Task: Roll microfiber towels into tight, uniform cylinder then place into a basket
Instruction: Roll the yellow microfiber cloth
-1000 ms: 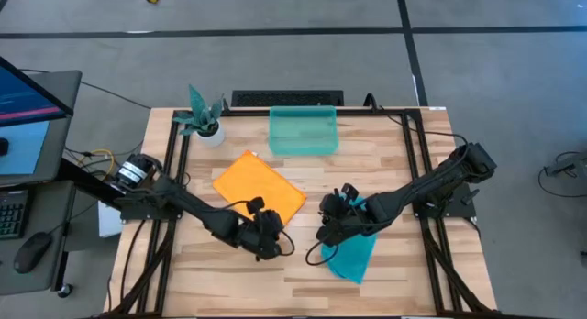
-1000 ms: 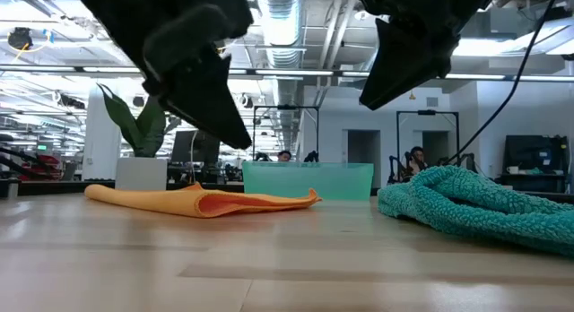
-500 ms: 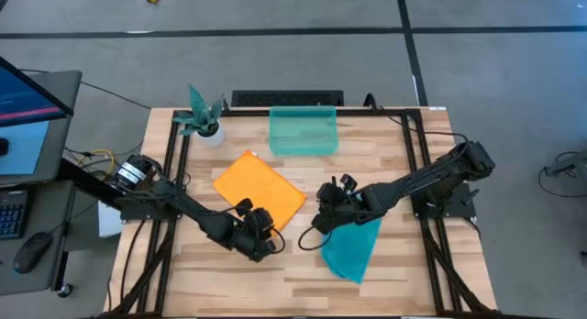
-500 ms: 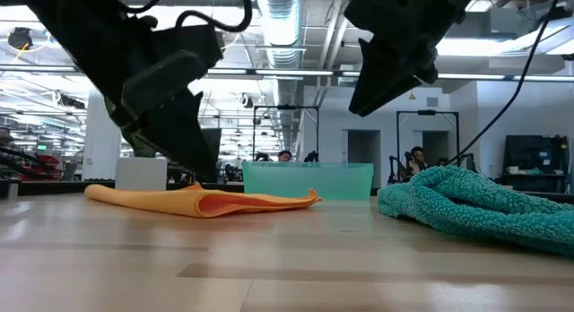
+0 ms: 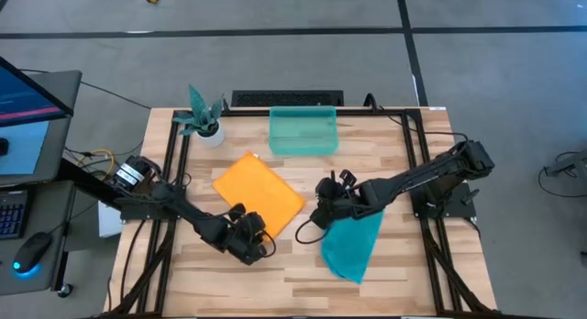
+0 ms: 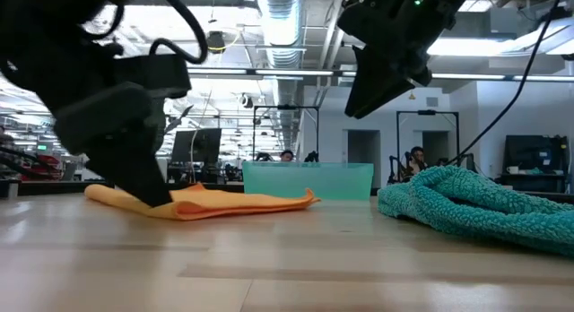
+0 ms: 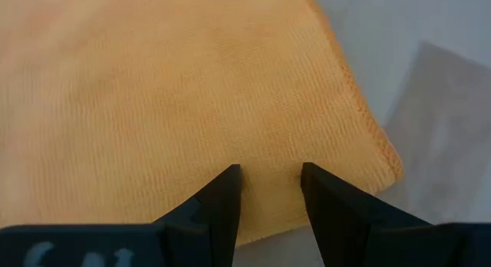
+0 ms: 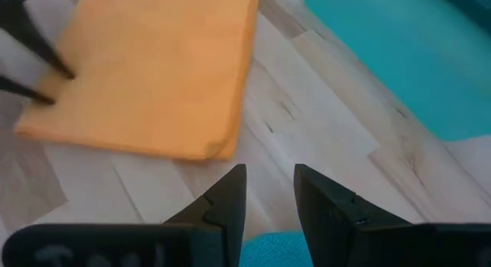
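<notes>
The orange towel (image 5: 260, 189) lies flat near the table's middle, thin in the low view (image 6: 233, 203). My left gripper (image 5: 257, 229) stands open over its near corner (image 7: 360, 144), low by the cloth (image 6: 154, 197). The rumpled teal towel (image 5: 353, 247) lies to the right (image 6: 475, 209). My right gripper (image 5: 321, 214) hangs open in the air (image 6: 354, 110) between the two towels, holding nothing (image 8: 270, 182). The teal-green basket (image 5: 304, 131) stands at the far edge. My left gripper's open fingers (image 7: 222, 194) come slanting down over the orange towel just inside its near corner. Whether they touch the cloth I cannot tell. The towel lies flat on the table.
A small potted plant (image 5: 202, 117) stands at the far left corner. Bare wood (image 5: 303, 264) shows along the near edge and between the towels. Black frame rails (image 5: 179, 163) run along both sides of the table.
My left gripper has gone down and toward the table's left edge, to the orange towel's near corner, rolling a little. My right gripper has moved toward the table's far side, off the teal towel's far end. Both towels lie as before.
</notes>
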`<action>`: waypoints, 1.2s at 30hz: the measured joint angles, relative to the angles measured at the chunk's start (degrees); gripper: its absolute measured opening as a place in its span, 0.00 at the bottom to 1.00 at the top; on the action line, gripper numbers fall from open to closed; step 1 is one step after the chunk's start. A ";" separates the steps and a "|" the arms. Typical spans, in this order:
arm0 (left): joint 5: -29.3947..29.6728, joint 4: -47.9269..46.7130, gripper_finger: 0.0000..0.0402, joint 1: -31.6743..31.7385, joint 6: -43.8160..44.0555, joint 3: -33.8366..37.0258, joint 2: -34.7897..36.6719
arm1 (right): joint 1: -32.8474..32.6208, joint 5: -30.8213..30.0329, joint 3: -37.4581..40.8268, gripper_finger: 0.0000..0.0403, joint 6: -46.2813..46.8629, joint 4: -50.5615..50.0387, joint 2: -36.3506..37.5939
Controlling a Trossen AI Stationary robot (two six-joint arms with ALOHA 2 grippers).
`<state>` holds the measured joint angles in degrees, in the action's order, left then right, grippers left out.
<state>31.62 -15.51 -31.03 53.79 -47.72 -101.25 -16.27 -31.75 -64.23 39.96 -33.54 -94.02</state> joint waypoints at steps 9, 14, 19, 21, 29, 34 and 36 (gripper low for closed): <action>-6.86 0.08 0.33 -6.15 -6.13 -0.20 0.28 | 1.42 0.04 0.00 0.33 -3.15 4.04 0.00; -8.06 -0.61 0.33 -10.61 -5.40 -1.37 0.11 | 1.25 0.37 0.00 0.33 -9.45 9.78 0.00; -9.49 -3.94 0.33 -12.74 -5.94 -5.93 -0.07 | 0.50 0.66 0.00 0.33 -12.41 14.86 -0.02; -8.32 -6.53 0.33 -13.28 -6.10 -8.62 -0.05 | 0.49 0.88 0.00 0.33 -14.38 16.19 -0.04; -2.02 -22.76 0.33 -16.79 0.24 -16.13 0.00 | -0.16 4.51 -0.09 0.33 -20.84 23.32 -1.90; 0.23 -33.23 0.33 -19.34 9.14 -17.88 0.04 | -0.03 6.57 -0.07 0.33 -27.69 34.44 -7.58; 0.49 -36.64 0.33 -20.15 12.87 -17.85 0.04 | 0.30 7.68 -1.09 0.33 -28.46 36.59 -10.54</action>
<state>32.11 -52.15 -51.18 66.66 -65.57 -101.21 -15.97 -24.06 -65.32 11.49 3.05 -104.56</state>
